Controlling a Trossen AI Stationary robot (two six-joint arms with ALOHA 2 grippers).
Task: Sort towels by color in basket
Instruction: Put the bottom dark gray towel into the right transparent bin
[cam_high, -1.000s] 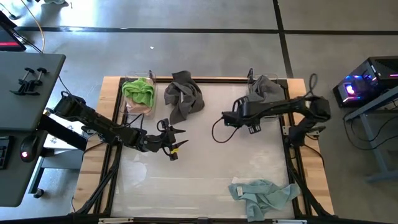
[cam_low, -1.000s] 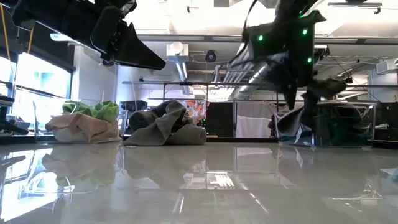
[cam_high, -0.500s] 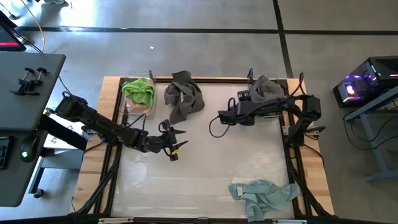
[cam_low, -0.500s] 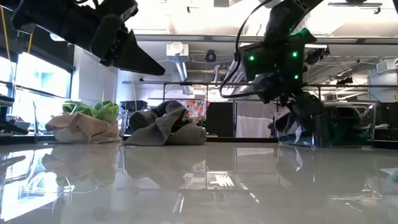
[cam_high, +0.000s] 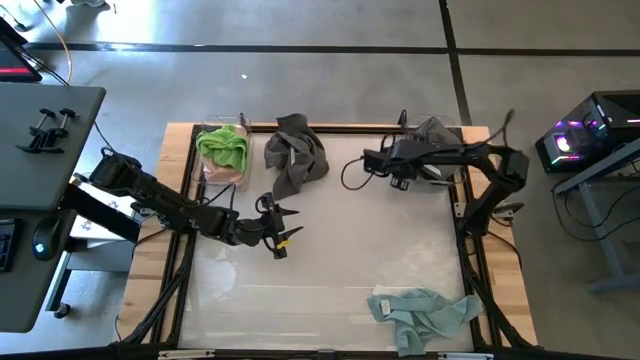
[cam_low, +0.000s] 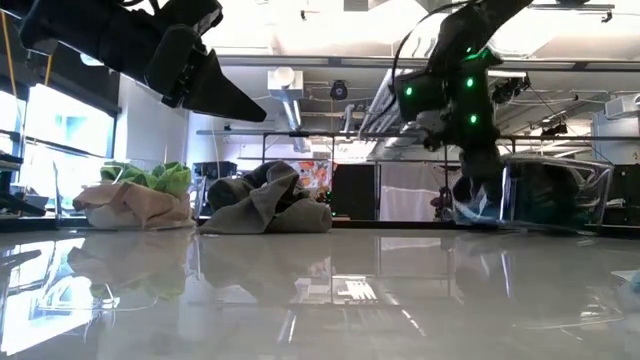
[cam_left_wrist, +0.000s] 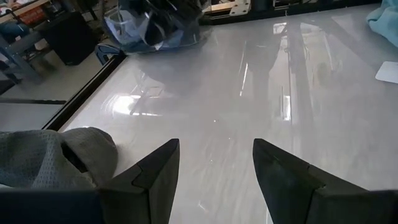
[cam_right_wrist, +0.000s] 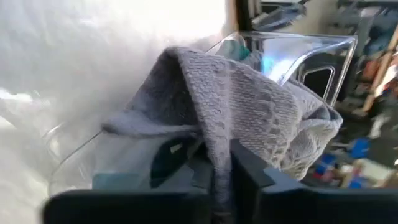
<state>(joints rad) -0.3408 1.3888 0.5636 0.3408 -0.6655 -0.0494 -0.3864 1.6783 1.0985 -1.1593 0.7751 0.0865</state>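
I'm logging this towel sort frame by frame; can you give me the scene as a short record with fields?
left gripper: open, above the bare middle of the table, holding nothing
right gripper: shut on a grey towel, at the clear bin in the far right corner
far left bin: lime green towel on top of a cream towel
loose on table, far side: dark grey towel
loose on table, near edge: pale mint towel

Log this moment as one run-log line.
right gripper: shut on grey towel, at clear basket | left gripper: open, empty, above table
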